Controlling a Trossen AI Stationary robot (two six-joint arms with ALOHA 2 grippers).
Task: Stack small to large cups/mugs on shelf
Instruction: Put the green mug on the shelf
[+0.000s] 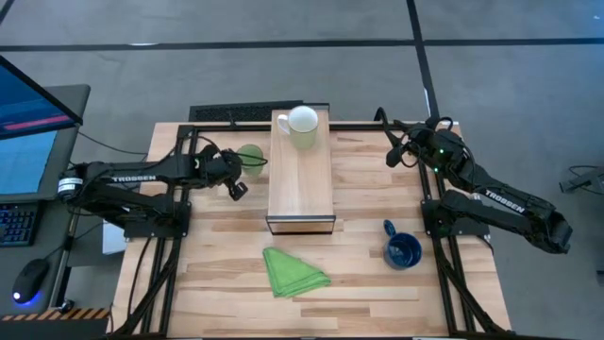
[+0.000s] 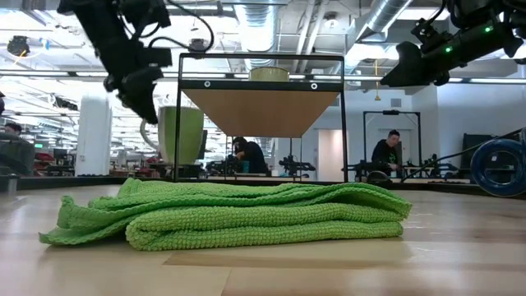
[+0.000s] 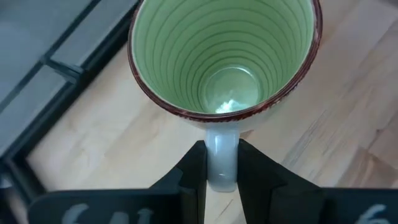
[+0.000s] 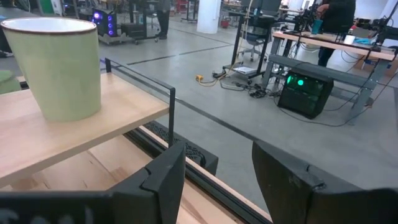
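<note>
A light green mug (image 1: 251, 156) with a white handle stands upright just left of the long light-wood shelf (image 1: 302, 184). My left gripper (image 1: 239, 170) is shut on its handle. Another light green mug, white inside (image 1: 302, 124), stands on the shelf's far end and also shows in the right wrist view (image 4: 59, 65). A dark blue mug (image 1: 403, 251) stands on the table near the front right. My right gripper (image 4: 217, 177) is open and empty, raised to the right of the shelf's far end (image 1: 396, 151). My left gripper pinches the green mug's white handle (image 3: 221, 152) between its two fingers (image 3: 194, 177), one on each side of the loop. The fingers come slanting down from the table's left. The mug stays upright, mouth up; whether its base touches the table I cannot tell.
A folded green cloth (image 1: 294, 272) lies near the table's front edge, in front of the shelf's dark open end (image 1: 302, 225). Black frame bars (image 1: 179, 189) run along the table's sides. People and desks show in the room behind.
</note>
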